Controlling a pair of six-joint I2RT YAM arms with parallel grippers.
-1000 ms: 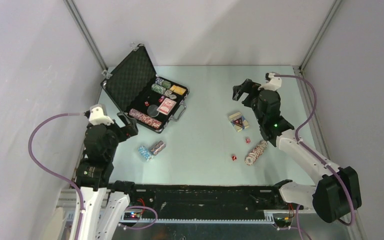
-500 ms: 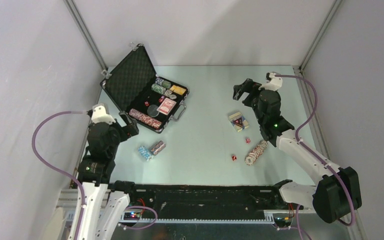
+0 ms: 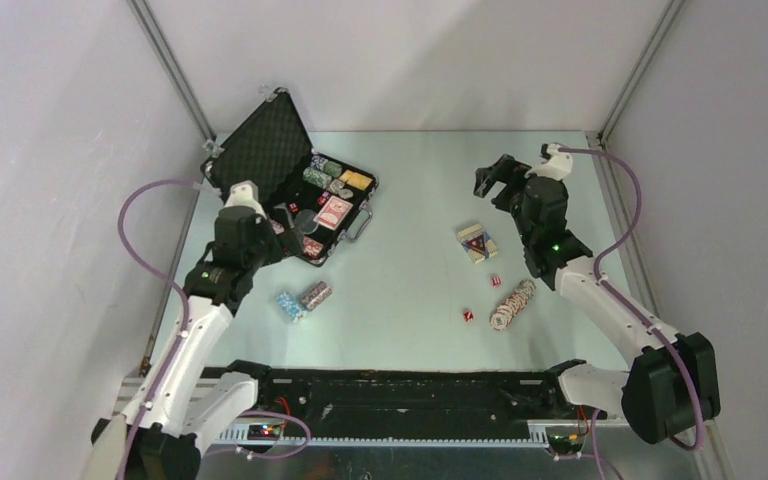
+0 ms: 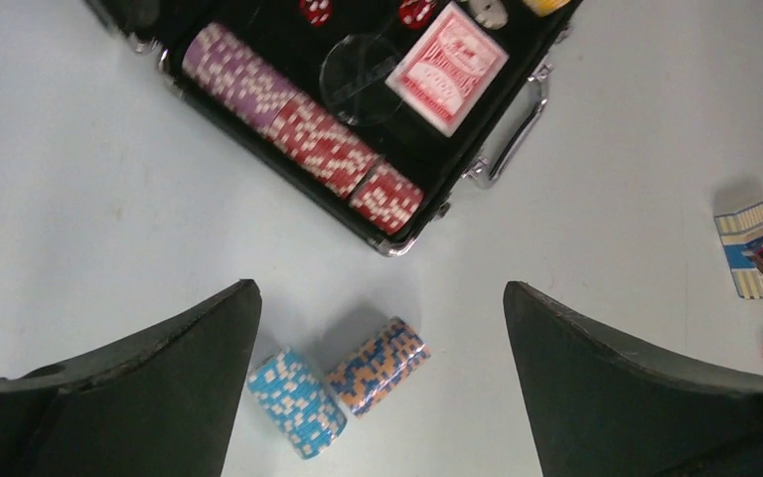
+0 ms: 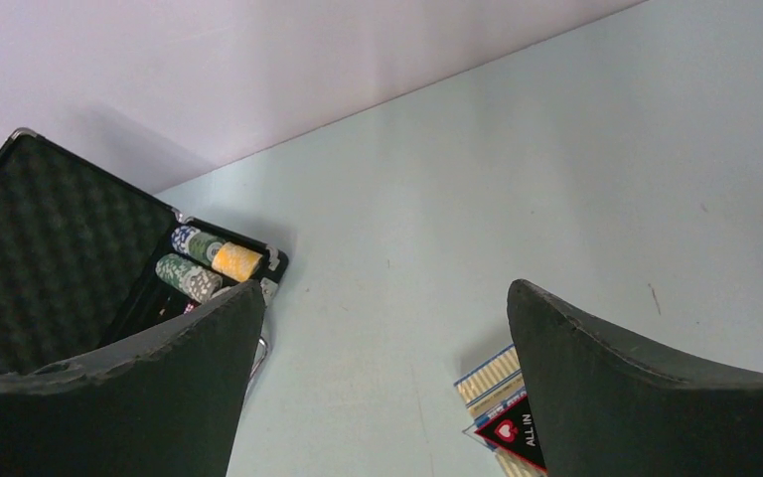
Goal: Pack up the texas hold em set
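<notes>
The bench has a pale green, matte surface. Plain white panels enclose it: a back wall, a left wall and a right wall. Metal struts run up both rear corners. A black rail spans the near edge. Lighting is even and diffuse.

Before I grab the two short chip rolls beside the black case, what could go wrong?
1. The blue-and-white chip roll and the orange-and-blue chip roll lie on their sides, seemingly touching, under the open left gripper; pinching one may knock the other away or fan the chips apart.
2. The black triangular ALL IN marker lies on the striped card deck near the open right gripper; it could slide off.
</notes>
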